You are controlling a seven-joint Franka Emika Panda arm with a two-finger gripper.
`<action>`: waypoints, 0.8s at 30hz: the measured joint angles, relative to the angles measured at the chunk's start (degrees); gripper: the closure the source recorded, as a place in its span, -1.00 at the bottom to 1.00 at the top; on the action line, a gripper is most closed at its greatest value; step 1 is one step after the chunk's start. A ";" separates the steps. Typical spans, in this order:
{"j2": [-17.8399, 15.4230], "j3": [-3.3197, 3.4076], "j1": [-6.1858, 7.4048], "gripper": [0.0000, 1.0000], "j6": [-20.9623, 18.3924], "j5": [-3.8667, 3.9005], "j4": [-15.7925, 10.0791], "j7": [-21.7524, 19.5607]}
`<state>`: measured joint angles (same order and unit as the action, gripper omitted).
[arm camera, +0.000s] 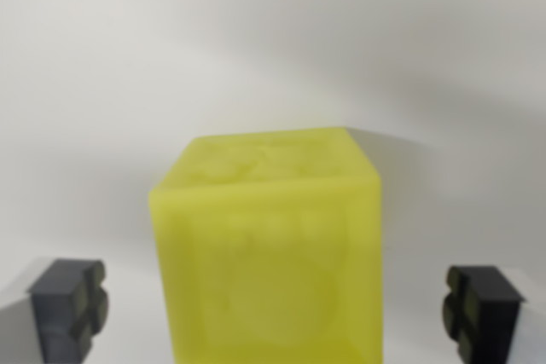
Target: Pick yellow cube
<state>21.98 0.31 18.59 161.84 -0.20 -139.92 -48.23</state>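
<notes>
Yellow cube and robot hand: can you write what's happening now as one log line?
stage: lining up | hand: open, a finger each side of cube | yellow cube: on white surface, not gripped

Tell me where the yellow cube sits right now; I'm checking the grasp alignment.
In the wrist view, the translucent yellow plastic cube sits low and central on the white surface, between the gripper's two dark fingertips, apart from both.
</notes>
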 joint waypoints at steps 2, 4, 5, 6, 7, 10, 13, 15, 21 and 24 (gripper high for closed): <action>0.84 0.00 0.01 -1.00 0.62 -0.04 0.20 0.05; 1.65 0.00 0.01 -1.00 1.24 -0.07 0.41 0.11; 2.07 0.00 0.01 -1.00 1.54 -0.09 0.52 0.13; 2.50 0.00 0.01 -1.00 1.84 -0.11 0.62 0.16; 2.92 0.00 0.01 -1.00 2.16 -0.14 0.74 0.19; 4.15 0.00 0.02 -1.00 3.03 -0.20 1.09 0.28; 4.99 0.00 0.03 -1.00 3.59 -0.26 1.35 0.37; 5.15 0.00 0.04 -1.00 3.70 -0.29 1.40 0.42; 5.06 0.00 0.07 1.00 3.65 -0.34 1.39 0.48; 4.30 0.02 0.07 1.00 3.11 -0.34 1.16 0.48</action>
<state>26.28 0.32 18.66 164.96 -0.54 -138.76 -47.75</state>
